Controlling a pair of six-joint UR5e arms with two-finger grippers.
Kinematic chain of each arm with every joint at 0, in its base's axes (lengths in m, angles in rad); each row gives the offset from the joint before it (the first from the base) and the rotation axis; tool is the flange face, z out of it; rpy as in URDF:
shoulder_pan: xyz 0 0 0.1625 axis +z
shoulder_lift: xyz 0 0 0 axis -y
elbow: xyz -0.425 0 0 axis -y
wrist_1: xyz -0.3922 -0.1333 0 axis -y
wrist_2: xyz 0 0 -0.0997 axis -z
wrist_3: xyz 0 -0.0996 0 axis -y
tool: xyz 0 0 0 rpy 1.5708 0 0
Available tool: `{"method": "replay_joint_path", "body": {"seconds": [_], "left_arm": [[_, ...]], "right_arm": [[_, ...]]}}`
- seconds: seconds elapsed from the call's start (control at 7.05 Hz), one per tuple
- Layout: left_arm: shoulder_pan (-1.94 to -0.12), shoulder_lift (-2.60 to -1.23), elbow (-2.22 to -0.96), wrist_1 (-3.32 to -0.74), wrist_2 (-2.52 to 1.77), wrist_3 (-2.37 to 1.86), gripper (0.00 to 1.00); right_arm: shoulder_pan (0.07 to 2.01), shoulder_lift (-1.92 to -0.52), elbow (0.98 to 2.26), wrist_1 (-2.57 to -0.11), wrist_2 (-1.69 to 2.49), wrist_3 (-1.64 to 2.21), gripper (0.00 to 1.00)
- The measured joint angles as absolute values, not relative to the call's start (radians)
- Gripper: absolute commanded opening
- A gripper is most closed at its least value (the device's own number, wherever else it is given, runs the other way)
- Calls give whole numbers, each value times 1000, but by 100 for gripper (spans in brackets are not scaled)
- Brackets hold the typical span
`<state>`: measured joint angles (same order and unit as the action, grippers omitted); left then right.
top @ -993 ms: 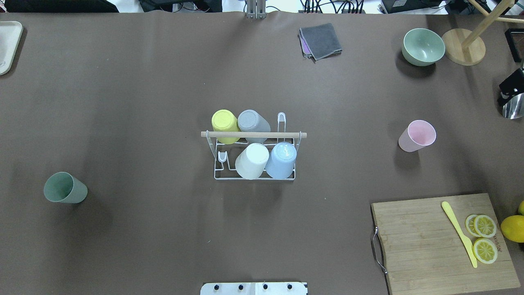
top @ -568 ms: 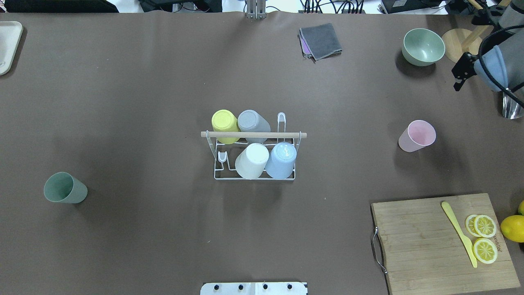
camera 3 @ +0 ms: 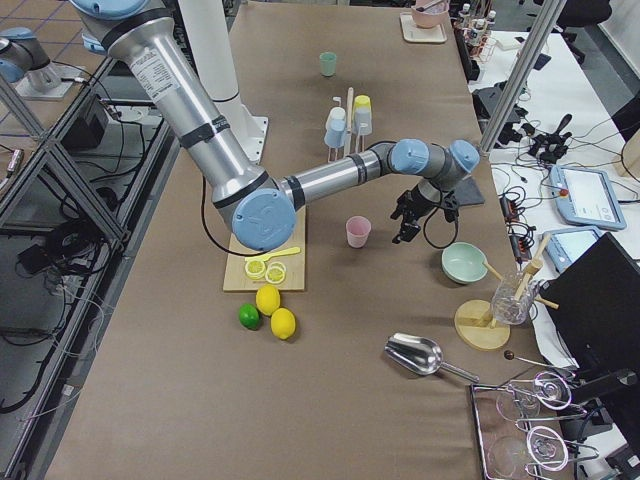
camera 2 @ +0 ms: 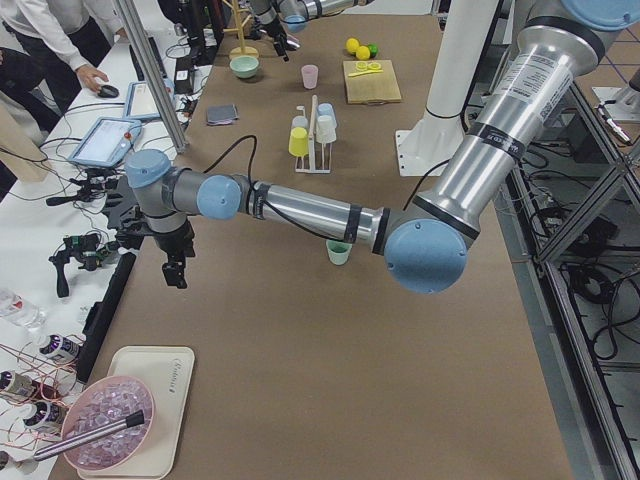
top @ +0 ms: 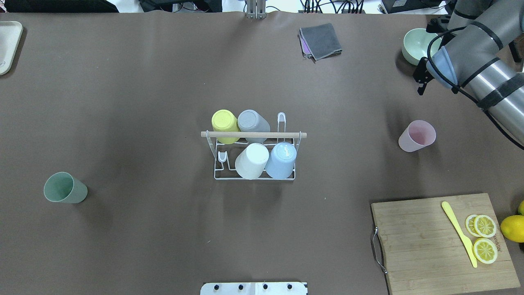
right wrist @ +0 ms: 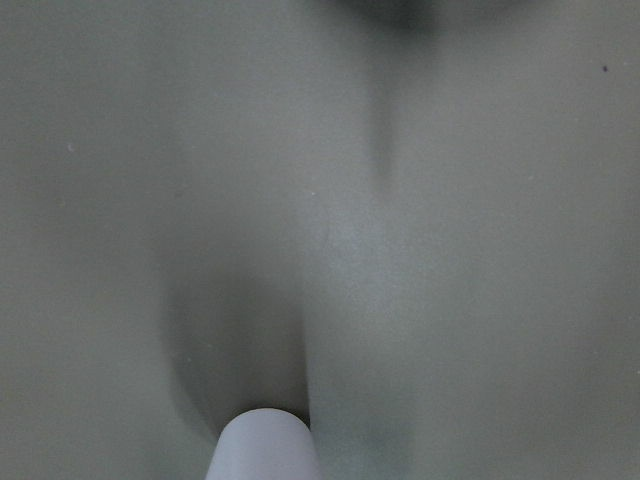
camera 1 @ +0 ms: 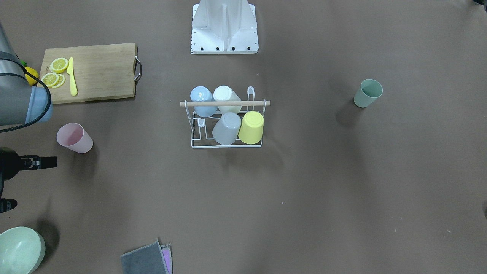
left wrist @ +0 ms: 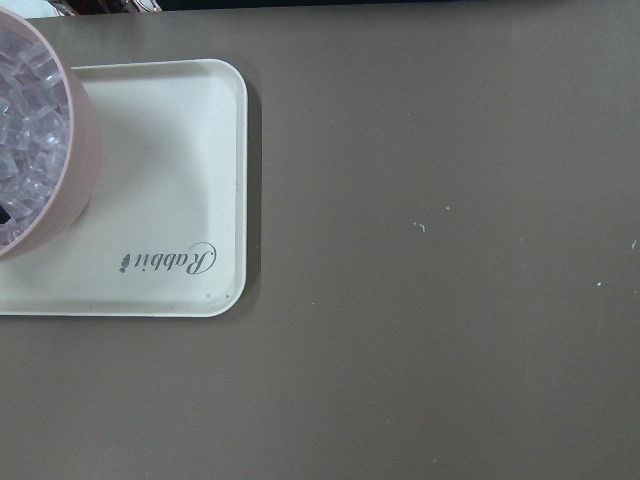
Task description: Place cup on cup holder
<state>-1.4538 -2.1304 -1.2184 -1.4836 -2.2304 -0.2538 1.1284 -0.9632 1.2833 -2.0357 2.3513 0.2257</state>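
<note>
The white wire cup holder (top: 254, 135) with a wooden dowel bar stands mid-table. It holds yellow, grey, white and blue cups upside down. A pink cup (top: 416, 136) stands upright to the right, a green cup (top: 64, 188) upright at the far left. My right gripper (top: 421, 80) hovers beyond the pink cup, near the green bowl; it is open. The right wrist view shows only the pink cup's lower part. My left gripper (camera 2: 178, 272) shows only in the exterior left view, over the table's left end; it is open.
A green bowl (top: 415, 45) sits at the back right, partly under the right arm. A grey cloth (top: 321, 41) lies at the back. A cutting board (top: 442, 241) with lemon slices and a yellow knife is front right. A cream tray (left wrist: 170, 190) carries a pink bowl.
My right arm has swung in from the right edge of the overhead view and now reaches over the green bowl. The cups and the holder have not moved.
</note>
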Motion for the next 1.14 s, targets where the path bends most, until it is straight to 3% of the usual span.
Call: {"method": "replay_joint_path", "body": {"seconds": [0.43, 0.85, 1.14], "left_arm": [[-1454, -2259, -1070, -1211, -2228, -172, 98], [-1416, -2291, -1049, -916, -2253, -68, 97], [-1350, -2295, -1051, -853, -2395, -49, 98]], "right_arm": [[1092, -934, 1183, -2054, 2362, 143, 94], [1068, -925, 1128, -2097, 2409, 123, 95], [1060, -917, 1119, -2127, 2443, 122, 97]]}}
